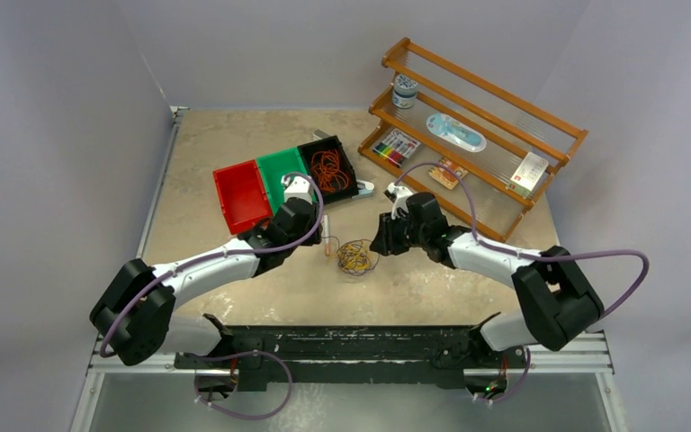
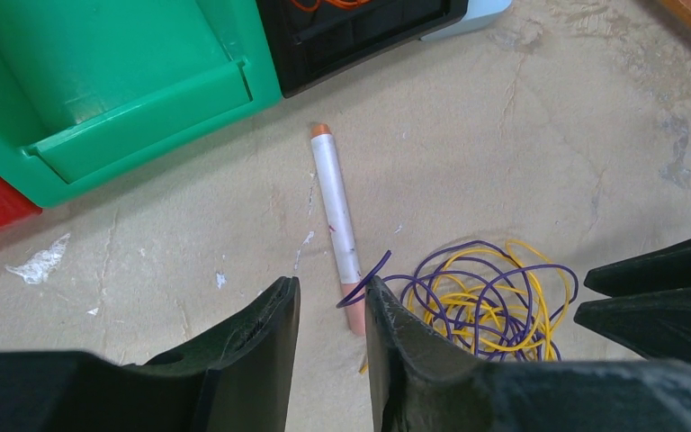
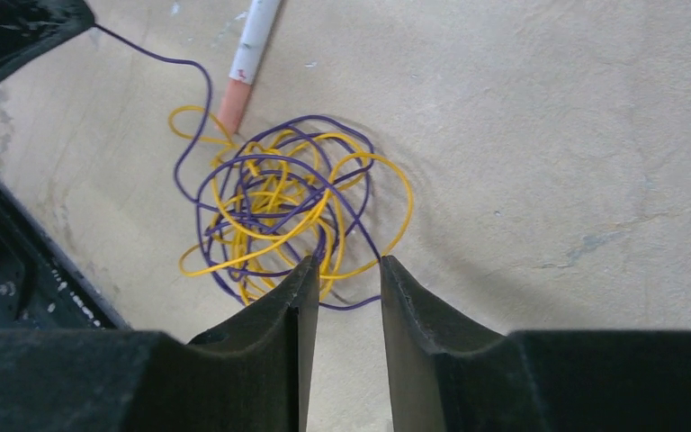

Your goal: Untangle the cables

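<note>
A beige, stone-patterned table (image 1: 468, 279), scuffed and flecked with white marks, carries everything. Near its middle lies a loose tangle of thin yellow and purple cables (image 1: 354, 256), with one purple strand straying out to the left. A white pen (image 2: 337, 216) with orange-pink ends lies just beside it, one end meeting the edge of the tangle. Farther back, a red bin (image 1: 241, 196), a green bin (image 1: 279, 175) and a black bin (image 1: 328, 168) stand side by side, touching. A small pale blue thing (image 1: 363, 188) sits against the black bin. A wooden rack (image 1: 490, 90) stands at the far right.
</note>
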You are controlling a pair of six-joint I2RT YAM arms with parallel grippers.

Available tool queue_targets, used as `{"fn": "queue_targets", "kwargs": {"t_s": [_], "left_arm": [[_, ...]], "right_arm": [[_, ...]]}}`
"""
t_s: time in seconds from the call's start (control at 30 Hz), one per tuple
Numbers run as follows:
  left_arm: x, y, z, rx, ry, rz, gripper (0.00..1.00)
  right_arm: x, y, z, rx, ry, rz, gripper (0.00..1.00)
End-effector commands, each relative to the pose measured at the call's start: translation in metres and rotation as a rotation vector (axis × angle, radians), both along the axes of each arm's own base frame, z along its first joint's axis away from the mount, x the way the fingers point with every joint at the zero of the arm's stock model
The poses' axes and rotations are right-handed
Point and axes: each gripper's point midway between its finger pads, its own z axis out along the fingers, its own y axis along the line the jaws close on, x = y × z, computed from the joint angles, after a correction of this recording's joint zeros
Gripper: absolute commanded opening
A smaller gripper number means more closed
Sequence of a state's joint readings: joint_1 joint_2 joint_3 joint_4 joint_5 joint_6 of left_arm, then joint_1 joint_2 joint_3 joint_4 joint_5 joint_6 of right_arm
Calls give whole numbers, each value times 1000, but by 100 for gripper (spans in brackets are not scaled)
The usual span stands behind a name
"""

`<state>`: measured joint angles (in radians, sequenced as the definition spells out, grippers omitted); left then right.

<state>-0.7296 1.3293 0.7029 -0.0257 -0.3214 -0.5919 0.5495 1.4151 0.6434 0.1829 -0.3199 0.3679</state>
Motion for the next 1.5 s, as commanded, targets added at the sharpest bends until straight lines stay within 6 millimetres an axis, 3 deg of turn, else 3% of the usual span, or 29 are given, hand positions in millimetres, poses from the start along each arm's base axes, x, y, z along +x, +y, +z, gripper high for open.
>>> {"fn": "queue_targets", "kwargs": {"t_s": [0.0,0.17,0.63,0.93,1.33,1.47], "left_arm": [[10,-7,25,-57,-57,21,33],[10,-8,25,-56,-55,15,33],[8,-6,25,-57,-55,17,33],[6,-2,29,-62,-65,24,36],[5,1,45,-88,-105,32,43],[4,2,47,-90,-108,33,44]], "right_arm": [[15,-1,4,-34,-45,-27,35],[20,-5,-1,-59,-56,-48,36],[30,15,5,27,-89,-12,34],[35,18,4,38,-92,-20,17],[38,23,-9,33,-81,-2,26],[40,22,-4,41,-95,-13,18]]}}
